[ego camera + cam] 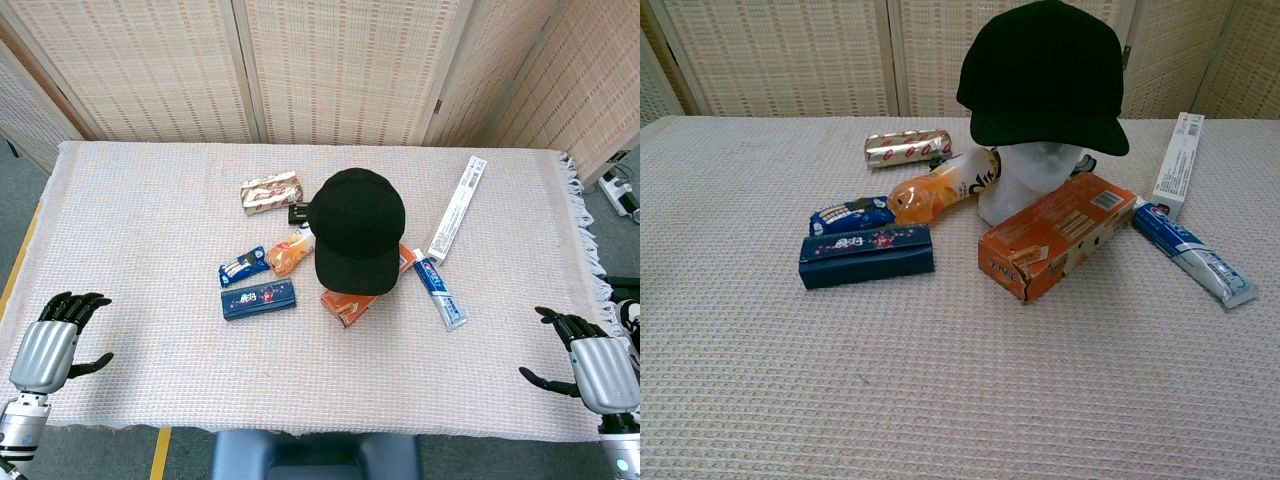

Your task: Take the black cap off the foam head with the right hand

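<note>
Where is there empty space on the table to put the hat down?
Bare cloth lies along the near edge between the left hand and right hand, in front of the dark blue box and orange carton. The whole left side is bare too. It is crowded around the black cap, with snacks and toothpaste close by.

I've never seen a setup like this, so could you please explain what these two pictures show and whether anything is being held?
It is a two-armed robot with human-like hands. The head view looks down on a cloth-covered table; the chest view looks across it from low down. The left hand and right hand wait at the near corners, fingers apart, holding nothing. Mid-table a black cap sits on a white foam head. Around it lie an orange box, toothpaste tube, white box, navy box, blue packet, orange pouch and shiny snack pack.
</note>
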